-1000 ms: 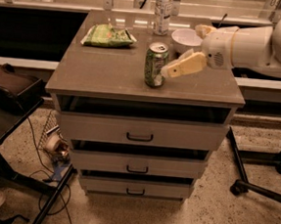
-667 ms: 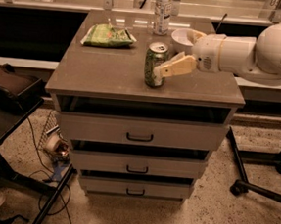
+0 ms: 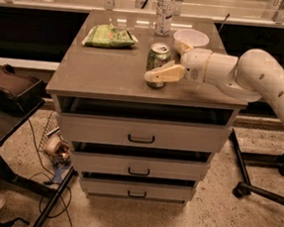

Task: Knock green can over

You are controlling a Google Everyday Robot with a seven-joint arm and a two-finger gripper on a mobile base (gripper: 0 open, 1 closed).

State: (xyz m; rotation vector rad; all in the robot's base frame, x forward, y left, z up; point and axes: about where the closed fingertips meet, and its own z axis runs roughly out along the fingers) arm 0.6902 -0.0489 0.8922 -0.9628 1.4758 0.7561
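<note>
You count 1 green can (image 3: 158,57) | 1 snack bag (image 3: 109,36) upper left of centre | 1 clear bottle (image 3: 164,10) at top | 1 white bowl (image 3: 190,39) | 1 cabinet (image 3: 100,74) with 3 drawers (image 3: 189,137) | 1 gripper (image 3: 154,76) at frame centre, across the can's front

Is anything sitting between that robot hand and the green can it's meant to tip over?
Nothing visible does. The gripper is right at the upright green can, overlapping its lower front. The white bowl and the green snack bag lie off to either side.
</note>
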